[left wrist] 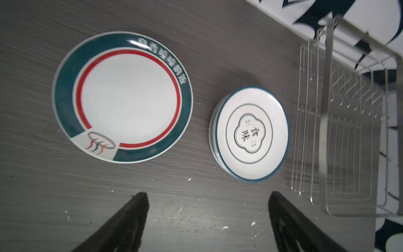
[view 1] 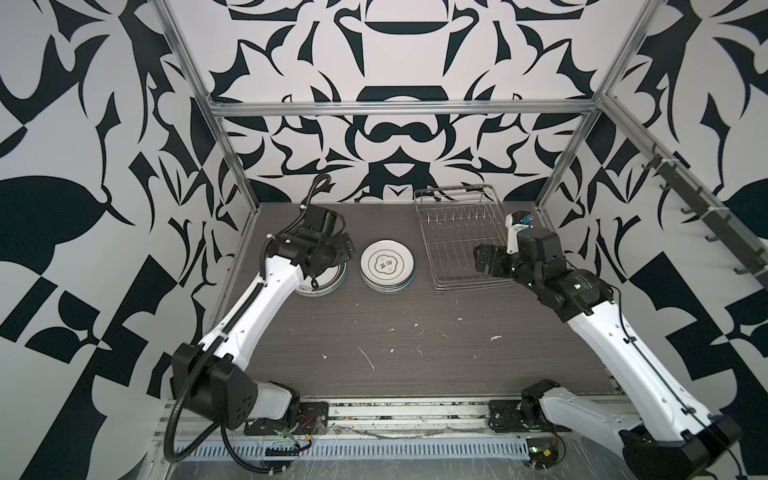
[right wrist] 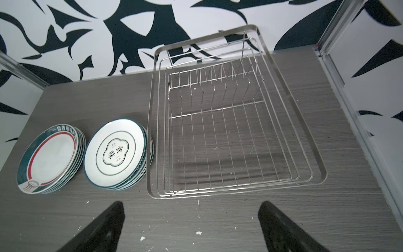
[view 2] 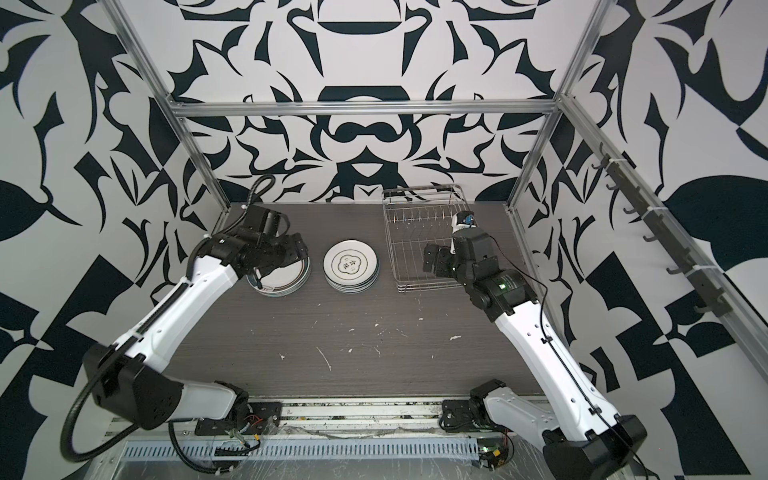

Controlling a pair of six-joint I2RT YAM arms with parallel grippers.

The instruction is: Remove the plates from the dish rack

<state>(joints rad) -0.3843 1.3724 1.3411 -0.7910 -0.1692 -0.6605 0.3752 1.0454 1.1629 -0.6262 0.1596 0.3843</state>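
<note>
Left wrist view first. Find the left claw (left wrist: 208, 196) gaping wide, gripping nothing, hanging above bare tabletop (left wrist: 196, 43). Ahead of its fingertips, see the large plates (left wrist: 122, 98), teal-banded with a red ring, lying flat. Beside them, toward the dish rack (left wrist: 326, 109), see the small plates (left wrist: 250, 135), piled several deep under a cloud-shaped emblem.

Right wrist view next. Find the right claw (right wrist: 192, 205) spread just as wide and equally empty. Ahead of it and lower, see the dish rack with nothing standing among its prongs. Off to this claw's left, see both piles side by side, the small plates just beside the rack's rim.

In both top views, place the left claw directly over the large plates, hiding part of them, with the small plates just to its right. Place the right claw above the rack's near end.

Judge the unloading finished, or very nearly. Expect glazed ceramic: rigid, brittle, slick, and weighty as a pile. For any further move, take one plate only, by its raised rim, one finger over the lip and one beneath. Avoid the smooth centre, and set down gently rather than dropping onto the pile.
</note>
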